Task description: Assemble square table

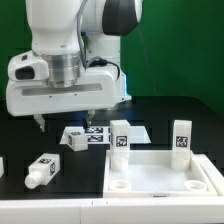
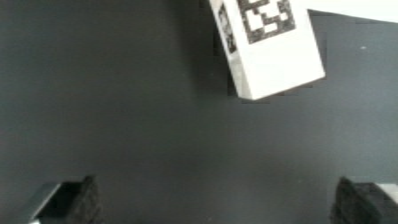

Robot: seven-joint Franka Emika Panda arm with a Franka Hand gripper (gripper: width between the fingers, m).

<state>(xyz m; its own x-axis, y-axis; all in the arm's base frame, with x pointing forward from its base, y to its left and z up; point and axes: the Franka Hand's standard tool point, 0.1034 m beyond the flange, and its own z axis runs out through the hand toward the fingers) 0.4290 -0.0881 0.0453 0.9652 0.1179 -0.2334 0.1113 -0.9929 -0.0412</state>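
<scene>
Gripper: jaws full apart, holding nothing, hanging low. Near leg: lying just beside it, tagged; likely light, rigid, slick plastic, best pinched across its flat sides at mid-length. Far leg: lying, exterior view's left. Upright legs: two, on slab, itself likely stiff.

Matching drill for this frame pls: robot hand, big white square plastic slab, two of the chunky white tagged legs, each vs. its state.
Things:
1. two-finger robot hand
2. large white plastic square slab
3. short chunky white tagged leg at the exterior view's lower left
4. short chunky white tagged leg at the exterior view's far right

States:
a. stands upright
b. open, holding nothing
c. lies on its side
d. lies flat, corner holes showing

Pairs: 1-b, 2-d, 3-c, 4-a
</scene>
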